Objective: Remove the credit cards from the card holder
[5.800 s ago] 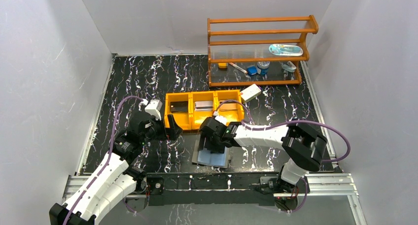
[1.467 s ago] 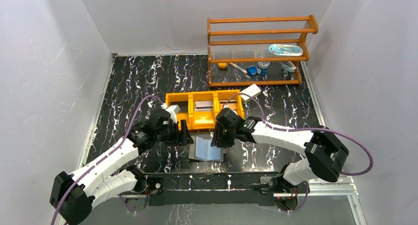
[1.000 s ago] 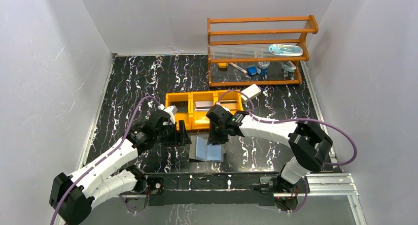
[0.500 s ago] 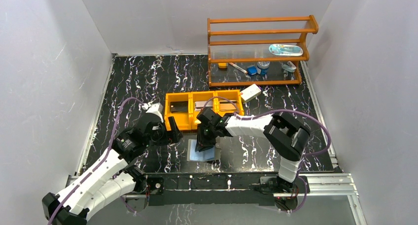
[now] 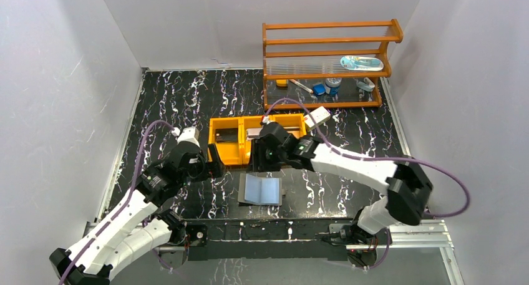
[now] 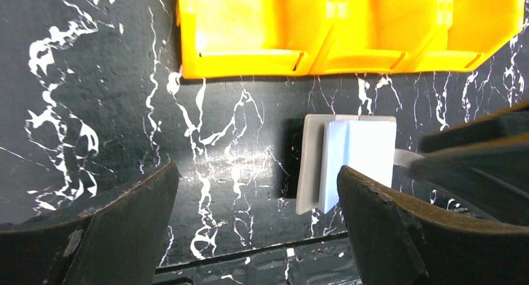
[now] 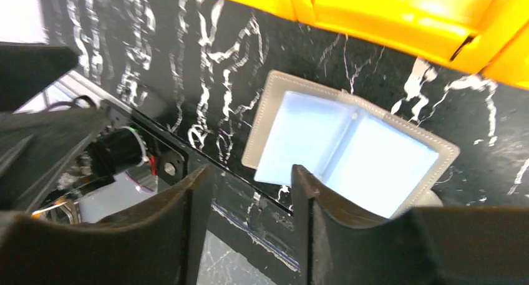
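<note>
- Grey card holder [image 5: 261, 189] lies open on the black marbled table [image 5: 187, 98]. Its pale blue inner faces are up and not quite flat at the fold. It sits just in front of the orange tray [image 6: 249, 60], apart from it, and near the table's front rail.
- No card shows on the inner faces in either wrist view. Whether a slit pocket hides one cannot be told.
- A dark card [image 5: 226, 135] lies in the tray's left compartment and a silvery grey card [image 5: 257, 133] in the middle one. The arm covers most of the right compartment, so the brownish card is not confirmed.
- Right gripper [image 7: 252, 173] hovers over the gap between tray and holder, jaws moderately parted with nothing between them.
- Left gripper [image 6: 256, 191] hangs to the holder's left, jaws spread wide and empty.
- Risk: a straight descent of the right gripper may strike the tray's front wall and jolt the cards out.
- Risk: a one-sided push on the half-raised flap may fold the holder shut or slide it toward the front rail.
- Risk: the two wrists stand close together, and a joint approach to the holder may bring them into contact.
- Risk: the task may be judged complete while a card remains tucked out of sight.
- Writing: none is legible on the holder, cards, tray or white box [image 5: 317, 117]. Items on the wooden rack [image 5: 324, 42] are too small to read.
</note>
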{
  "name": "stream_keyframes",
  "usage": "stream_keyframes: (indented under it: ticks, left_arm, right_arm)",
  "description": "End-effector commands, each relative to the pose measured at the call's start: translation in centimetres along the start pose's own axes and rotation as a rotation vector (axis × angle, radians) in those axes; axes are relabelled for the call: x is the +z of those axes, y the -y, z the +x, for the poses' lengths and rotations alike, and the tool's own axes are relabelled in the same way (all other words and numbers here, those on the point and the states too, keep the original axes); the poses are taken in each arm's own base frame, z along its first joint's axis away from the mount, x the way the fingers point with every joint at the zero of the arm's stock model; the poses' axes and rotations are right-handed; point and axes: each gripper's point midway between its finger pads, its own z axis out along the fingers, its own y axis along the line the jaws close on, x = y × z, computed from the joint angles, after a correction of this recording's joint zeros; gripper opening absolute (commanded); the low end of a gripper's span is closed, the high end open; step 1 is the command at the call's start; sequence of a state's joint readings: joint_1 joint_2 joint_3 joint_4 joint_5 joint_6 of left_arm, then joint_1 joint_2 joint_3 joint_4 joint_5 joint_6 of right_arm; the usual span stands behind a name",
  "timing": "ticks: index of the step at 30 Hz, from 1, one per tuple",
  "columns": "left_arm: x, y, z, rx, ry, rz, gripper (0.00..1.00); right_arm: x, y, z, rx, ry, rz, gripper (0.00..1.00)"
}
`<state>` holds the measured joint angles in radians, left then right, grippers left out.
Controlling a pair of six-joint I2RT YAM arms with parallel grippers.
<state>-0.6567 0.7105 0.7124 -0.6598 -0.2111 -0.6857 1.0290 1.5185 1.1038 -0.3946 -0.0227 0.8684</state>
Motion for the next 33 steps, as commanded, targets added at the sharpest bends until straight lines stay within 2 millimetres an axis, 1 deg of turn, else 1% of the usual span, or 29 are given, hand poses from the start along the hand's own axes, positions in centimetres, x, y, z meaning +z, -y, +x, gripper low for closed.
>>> stream_keyframes:
  ticks: [1, 4, 7, 8, 10, 12, 14, 16, 18, 20, 22, 25, 27, 31, 33]
  left_arm:
    - [-1.7, -0.8, -3.4, 0.047, 0.117, -0.065, 0.98]
    - [-2.5, -0.5, -5.0, 0.1, 0.15, -0.07, 0.98]
    - [-3.4, 1.4, -6.5, 0.171, 0.153, -0.011, 0.98]
    - [-3.8, 1.6, -7.3, 0.184, 0.161, -0.013, 0.98]
    - [-4.7, 1.6, -9.1, 0.198, 0.19, -0.035, 0.98]
    - [-5.9, 1.3, -11.3, 0.191, 0.24, -0.06, 0.98]
    - [-6.6, 1.0, -13.1, 0.179, 0.262, -0.078, 0.98]
    - [-6.3, 1.0, -14.0, 0.162, 0.242, -0.075, 0.98]
    - [-5.8, 0.8, -15.1, 0.141, 0.244, -0.086, 0.98]
    - [-5.8, -0.3, -17.2, 0.117, 0.275, -0.139, 0.98]
    - [-6.1, -1.2, -19.2, 0.09, 0.293, -0.171, 0.98]
    - [-5.7, -1.7, -20.5, 0.045, 0.274, -0.188, 0.98]
    - [-5.2, -2.8, -21.4, -0.013, 0.274, -0.199, 0.98]
    - [-4.2, -6.2, -22.6, -0.136, 0.269, -0.261, 0.98]
    - [-3.4, -8.3, -22.9, -0.236, 0.268, -0.269, 0.98]
  right_arm:
    - [-4.5, -0.6, -4.3, -0.062, 0.219, 0.014, 0.62]
    - [-7.8, -0.3, -6.6, -0.09, 0.362, 0.035, 0.7]
    - [-11.3, -0.3, -9.1, -0.149, 0.527, 0.043, 0.8]
    - [-12.6, -0.3, -9.9, -0.168, 0.582, 0.039, 0.83]
    - [-14.8, 0.1, -11.3, -0.197, 0.685, 0.059, 0.92]
    - [-16.8, 1.0, -12.5, -0.207, 0.751, 0.114, 0.97]
    - [-18.2, 2.2, -13.8, -0.22, 0.77, 0.18, 0.98]
    - [-19.5, 4.0, -15.4, -0.202, 0.776, 0.263, 0.99]
    - [-20.2, 6.0, -16.8, -0.18, 0.767, 0.318, 0.98]
    - [-21.2, 7.3, -18.0, -0.171, 0.772, 0.336, 0.98]
    - [-22.6, 8.0, -19.1, -0.157, 0.796, 0.337, 0.98]
    - [-24.4, 8.9, -20.9, -0.157, 0.818, 0.339, 0.98]
    - [-25.6, 9.4, -21.9, -0.148, 0.816, 0.353, 0.98]
    - [-28.2, 9.2, -23.2, -0.155, 0.86, 0.371, 0.98]
    - [-28.7, 8.9, -23.2, -0.162, 0.859, 0.362, 0.98]
